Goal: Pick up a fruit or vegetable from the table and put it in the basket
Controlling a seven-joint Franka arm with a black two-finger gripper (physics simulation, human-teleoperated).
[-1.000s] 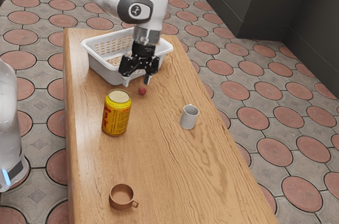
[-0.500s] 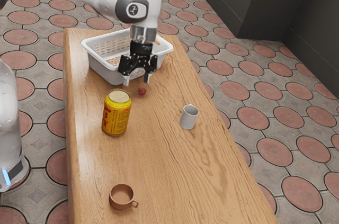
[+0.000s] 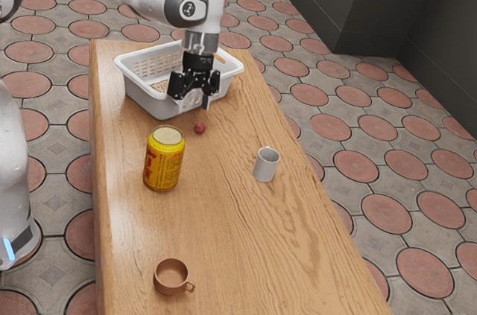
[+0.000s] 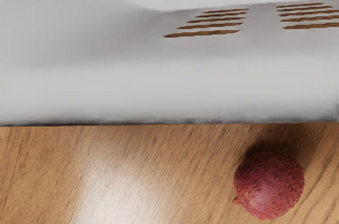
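Have the pincer [image 3: 197, 103] pointed down close to the near wall of a white plastic basket [image 3: 149, 101], rectangular and slotted, with its two fingers standing apart. See the target, a small round red lychee [image 3: 200, 128] with a bumpy skin, lying on the brown wooden table [image 3: 223, 240], outside the basket and just beside its wall. In the wrist view, see it near that wall too, with a short stem nub at one side and a dark shadow between it and the basket.

Nearer the exterior camera than the lychee, and toward the exterior view's left, find a yellow cylindrical can [image 3: 163, 166] with red markings and a pale top, standing upright. Toward the exterior view's right, find a light grey cylindrical mug [image 3: 265, 167], also upright. At the camera's end of the table, find a low, round brown cup [image 3: 172, 281] with a small handle, well apart from the basket.
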